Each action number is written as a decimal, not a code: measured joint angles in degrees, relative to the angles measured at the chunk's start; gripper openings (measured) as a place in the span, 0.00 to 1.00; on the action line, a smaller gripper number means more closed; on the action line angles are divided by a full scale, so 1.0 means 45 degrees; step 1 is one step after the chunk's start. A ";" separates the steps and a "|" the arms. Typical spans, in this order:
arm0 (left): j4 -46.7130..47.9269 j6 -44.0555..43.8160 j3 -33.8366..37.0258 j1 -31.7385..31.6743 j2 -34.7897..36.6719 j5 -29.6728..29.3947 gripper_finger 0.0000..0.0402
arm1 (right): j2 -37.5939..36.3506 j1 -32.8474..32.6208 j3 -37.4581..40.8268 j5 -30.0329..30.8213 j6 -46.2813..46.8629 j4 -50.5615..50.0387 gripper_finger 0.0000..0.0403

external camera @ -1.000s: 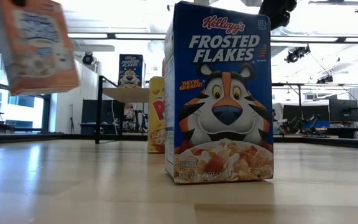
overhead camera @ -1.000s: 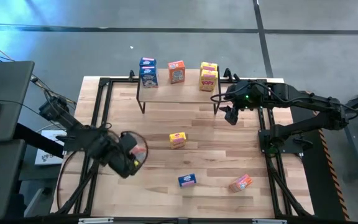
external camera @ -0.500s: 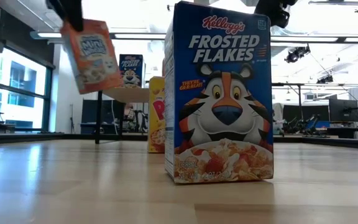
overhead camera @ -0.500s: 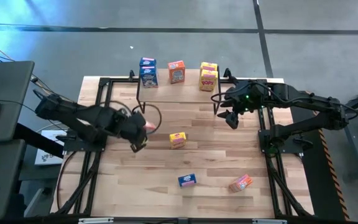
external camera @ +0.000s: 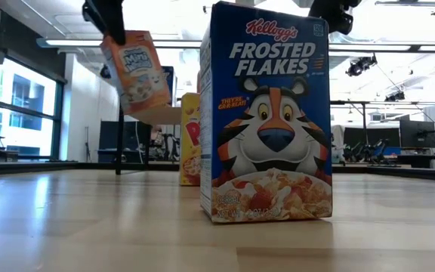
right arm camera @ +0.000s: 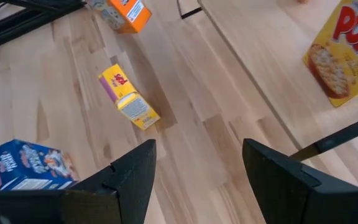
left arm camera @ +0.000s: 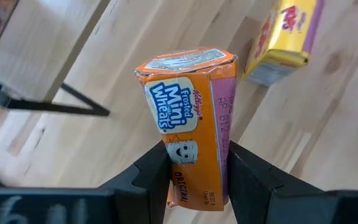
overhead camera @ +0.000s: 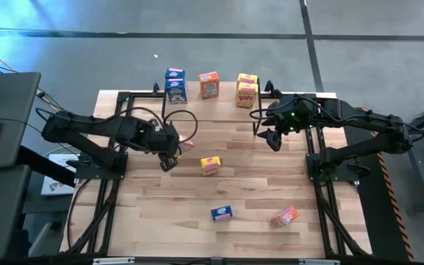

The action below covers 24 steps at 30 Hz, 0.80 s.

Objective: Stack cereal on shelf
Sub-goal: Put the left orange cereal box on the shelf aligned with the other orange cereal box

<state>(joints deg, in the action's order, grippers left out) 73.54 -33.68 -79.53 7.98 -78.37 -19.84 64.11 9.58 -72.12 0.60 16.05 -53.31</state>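
My left gripper [overhead camera: 171, 149] is shut on an orange Mini-Wheats box [left arm camera: 188, 106] and carries it over the table in front of the shelf's [overhead camera: 212, 108] left half. On the shelf stand two blue boxes [overhead camera: 175, 85] one behind the other, one orange box [overhead camera: 209, 85] and two yellow boxes [overhead camera: 246, 90] one behind the other. A yellow box [overhead camera: 210, 165], a blue box [overhead camera: 221, 213] and an orange box [overhead camera: 285, 216] sit on the tabletop. My right gripper [overhead camera: 271, 138] hovers open and empty by the shelf's right end. My left gripper pinches the orange box between its two fingers [left arm camera: 155, 174] at one end [left arm camera: 194, 186]. In the low view the fingers come from above onto the box's upper end [external camera: 118, 39]. The box [external camera: 136, 72] hangs tilted below them, lifted clear of the table.
The blue Frosted Flakes box [external camera: 266, 113] stands upright close to the low camera, with the yellow box [external camera: 190, 140] behind it. Black frame rails [overhead camera: 120, 125] run along the table's left and right sides. The shelf's thin black legs [left arm camera: 48, 107] stand near the left gripper.
My left gripper has travelled from the table's near-left area toward the far edge and the right, toward the shelf, carrying the orange box clear of the table. The box stays tilted below the fingers. The right arm has kept almost still.
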 joint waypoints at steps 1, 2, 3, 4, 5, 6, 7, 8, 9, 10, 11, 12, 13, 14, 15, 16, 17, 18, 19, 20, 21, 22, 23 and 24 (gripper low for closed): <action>-0.0168 0.0189 0.0000 -0.0105 0.0000 0.0020 0.31 | 0.0002 0.0000 0.0000 0.0106 0.0000 -0.0002 0.58; -0.0242 0.0342 -0.0035 -0.0232 -0.0004 0.0021 0.31 | 0.0000 0.0000 0.0000 0.0195 -0.0005 0.0000 0.58; -0.0225 0.0531 -0.0134 -0.0380 -0.0015 0.0018 0.31 | -0.0002 0.0000 0.0000 0.0252 -0.0005 0.0002 0.58; -0.0244 0.0732 -0.0239 -0.0511 -0.0015 0.0009 0.31 | -0.0002 0.0000 0.0000 0.0369 -0.0070 0.0002 0.58; -0.0317 0.0983 -0.0357 -0.0648 -0.0012 -0.0001 0.31 | 0.0000 0.0000 0.0000 0.0493 -0.0177 0.0002 0.58; -0.0410 0.1264 -0.0479 -0.0791 -0.0010 -0.0008 0.31 | -0.0001 0.0000 0.0000 0.0553 -0.0281 0.0002 0.58; -0.0466 0.1587 -0.0640 -0.0936 -0.0015 -0.0007 0.31 | 0.0001 0.0000 0.0000 0.0604 -0.0335 0.0001 0.58; -0.0501 0.1946 -0.0838 -0.1095 -0.0015 0.0002 0.31 | -0.0001 0.0000 0.0000 0.0631 -0.0339 -0.0001 0.58; -0.0593 0.2338 -0.1060 -0.1259 -0.0015 0.0005 0.31 | 0.0000 0.0000 0.0000 0.0629 -0.0335 0.0002 0.58; -0.0764 0.2718 -0.1298 -0.1421 -0.0014 0.0002 0.31 | -0.0002 0.0000 0.0000 0.0631 -0.0335 0.0002 0.58; -0.0968 0.3133 -0.1506 -0.1584 -0.0010 -0.0003 0.31 | 0.0002 0.0000 0.0000 0.0631 -0.0340 0.0002 0.58; -0.1116 0.3568 -0.1709 -0.1753 -0.0010 -0.0003 0.31 | -0.0001 0.0000 0.0000 0.0631 -0.0336 0.0002 0.58; -0.1269 0.4008 -0.1895 -0.1910 -0.0010 -0.0003 0.31 | 0.0001 0.0000 0.0000 0.0631 -0.0338 0.0002 0.58; -0.1471 0.4478 -0.2100 -0.2077 -0.0010 -0.0005 0.31 | -0.0001 0.0000 0.0000 0.0631 -0.0336 0.0002 0.58; -0.1722 0.4945 -0.2287 -0.2255 -0.0010 -0.0008 0.31 | 0.0001 0.0000 0.0000 0.0631 -0.0337 0.0002 0.58; -0.1911 0.5384 -0.2479 -0.2436 -0.0010 -0.0008 0.31 | 0.0001 0.0000 0.0000 0.0631 -0.0339 0.0002 0.58; -0.2043 0.5856 -0.2669 -0.2619 -0.0010 -0.0013 0.31 | 0.0002 0.0000 0.0000 0.0631 -0.0340 0.0002 0.58; -0.2191 0.6338 -0.2831 -0.2804 -0.0010 -0.0014 0.31 | -0.0002 0.0000 0.0000 0.0631 -0.0335 0.0002 0.58; -0.2432 0.6819 -0.2977 -0.2997 -0.0010 -0.0013 0.31 | -0.0002 0.0000 0.0000 0.0631 -0.0340 0.0002 0.58; -0.2702 0.7296 -0.3113 -0.3188 -0.0010 -0.0018 0.31 | 0.0002 0.0000 0.0000 0.0631 -0.0335 0.0002 0.58; -0.2972 0.7829 -0.3228 -0.3391 -0.0010 -0.0022 0.31 | -0.0002 0.0000 0.0000 0.0631 -0.0335 0.0002 0.58; -0.3233 0.8377 -0.3316 -0.3590 -0.0010 -0.0027 0.31 | -0.0001 0.0000 0.0000 0.0631 -0.0339 0.0002 0.58; -0.3474 0.8889 -0.3406 -0.3781 -0.0010 -0.0022 0.31 | -0.0002 0.0000 0.0000 0.0631 -0.0340 0.0002 0.58; -0.3743 0.9431 -0.3492 -0.3986 -0.0014 -0.0013 0.31 | -0.0002 0.0000 0.0000 0.0631 -0.0340 0.0002 0.58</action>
<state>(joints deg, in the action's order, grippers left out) 56.70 8.76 -95.24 -9.95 -78.43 -19.90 64.10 9.58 -72.12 3.44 14.52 -53.30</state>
